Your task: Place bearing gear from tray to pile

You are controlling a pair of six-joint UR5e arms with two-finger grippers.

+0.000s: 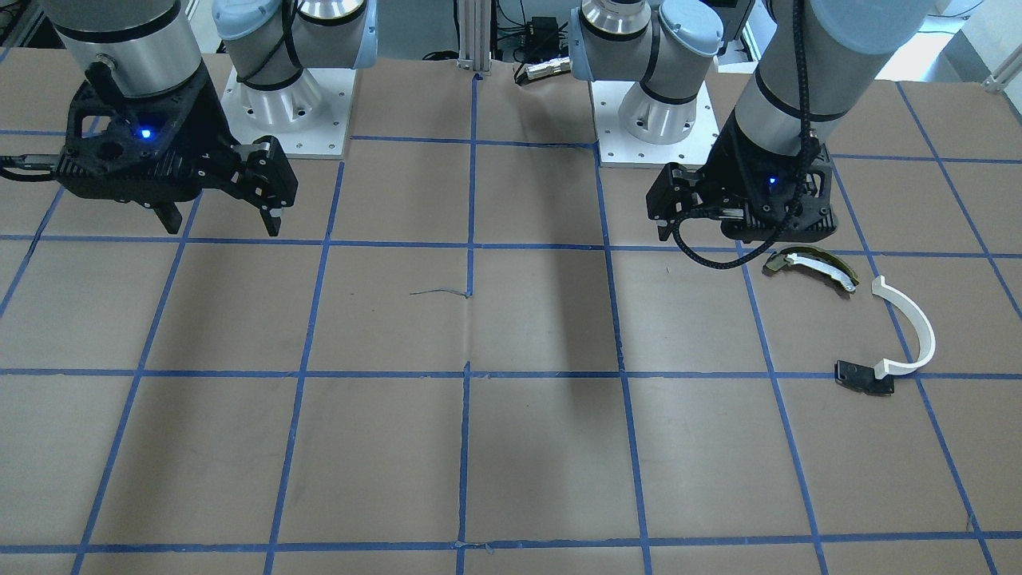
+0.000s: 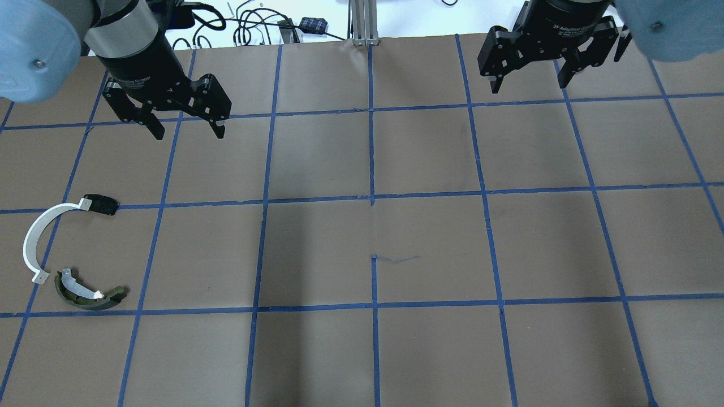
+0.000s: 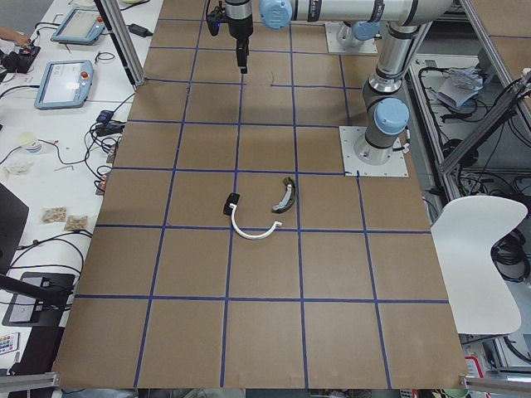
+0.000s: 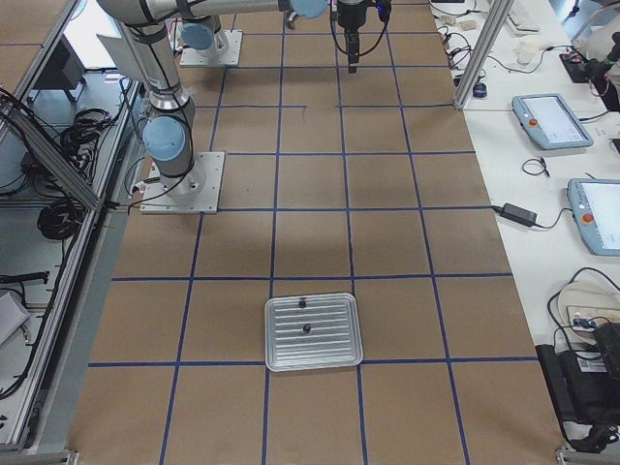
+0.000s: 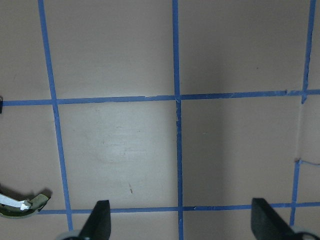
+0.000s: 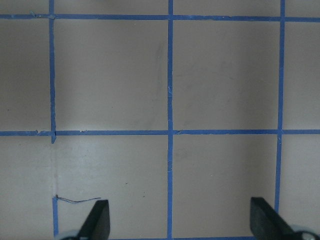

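The tray (image 4: 313,334) is a ribbed metal tray seen only in the exterior right view. Two small dark parts (image 4: 302,303) (image 4: 308,329) lie on it; I cannot tell which one is the bearing gear. The pile lies at the table's left end: a white half-ring arc (image 2: 33,237), a flat black bracket (image 2: 102,203) and an olive-and-white curved piece (image 2: 87,295). My left gripper (image 2: 188,134) is open and empty, above the table beyond the pile. My right gripper (image 2: 529,86) is open and empty over the far right of the table.
Brown paper with a blue tape grid (image 2: 371,195) covers the table. The two arm bases (image 1: 283,104) (image 1: 663,112) stand at the robot's edge. In the front view the pile pieces (image 1: 910,327) lie just beside the left wrist.
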